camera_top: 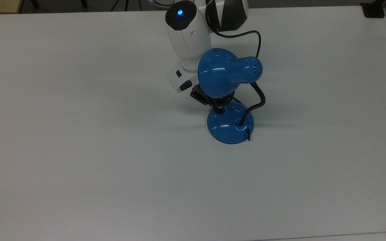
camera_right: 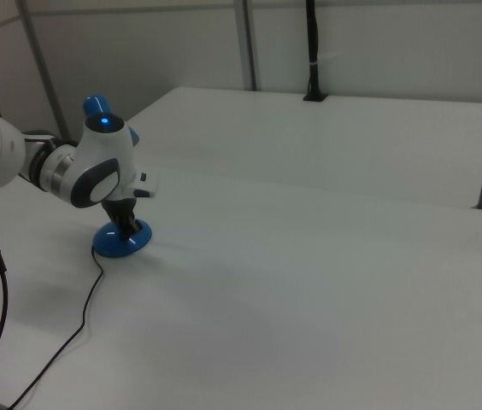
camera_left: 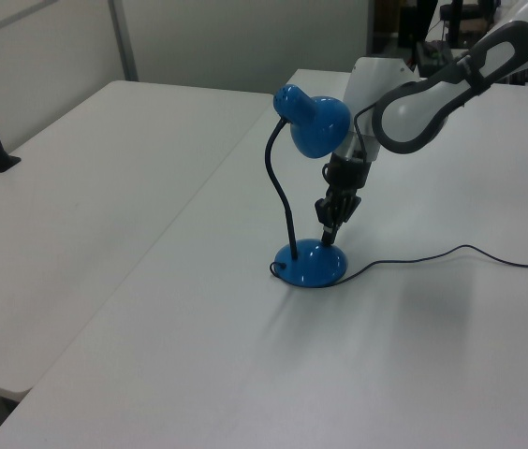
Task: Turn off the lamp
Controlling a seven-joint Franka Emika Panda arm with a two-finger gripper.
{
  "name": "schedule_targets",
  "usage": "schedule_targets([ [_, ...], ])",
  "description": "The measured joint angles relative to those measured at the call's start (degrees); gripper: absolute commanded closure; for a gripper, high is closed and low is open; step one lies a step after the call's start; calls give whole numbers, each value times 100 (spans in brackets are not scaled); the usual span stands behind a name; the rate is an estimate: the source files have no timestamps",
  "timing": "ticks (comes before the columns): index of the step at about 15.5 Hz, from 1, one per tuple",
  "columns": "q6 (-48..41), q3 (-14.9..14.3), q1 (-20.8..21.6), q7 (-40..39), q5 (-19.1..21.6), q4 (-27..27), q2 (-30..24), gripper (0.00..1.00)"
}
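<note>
**Lamp** (camera_top: 228, 97): glossy blue, sitting near the middle of the white table (camera_top: 79, 150), slightly toward the top view's right and far edge. The shade (camera_top: 217, 73) is leaning out over the base (camera_top: 230, 123) on a black bendy neck (camera_left: 278, 192). No glow is spilling from the shade and no bright pool is lying on the tabletop, so the bulb is judged to be off.

**Cord** (camera_left: 451, 254): black, trailing from the base toward the left view's right across the table.

**Gripper** (camera_left: 329, 231): pointing steeply down under the shade, its tip resting on or just above the near-top of the domed base, on the side toward the arm (camera_top: 188, 31). The fingers are appearing drawn together into a single narrow point and holding nothing; the switch itself is hidden beneath them.

**Step in hand (judgement):** the press is looking complete, and the release is what matters now. Doing it well is meaning:
- lifting straight back along the tool's own axis, so the tip is not dragging the switch a second time;
- keeping the wrist clear of the shade directly above it, since a nudge there would be tipping the light base;
- avoiding the cord lying just beside the base while retreating.
</note>
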Motion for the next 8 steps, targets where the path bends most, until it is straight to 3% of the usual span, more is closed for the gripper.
schedule_targets([
  [5,-43,0,-24,0,0,-8,2,100],
  [8,-530,-4,-185,-15,-82,-13,7,100],
])
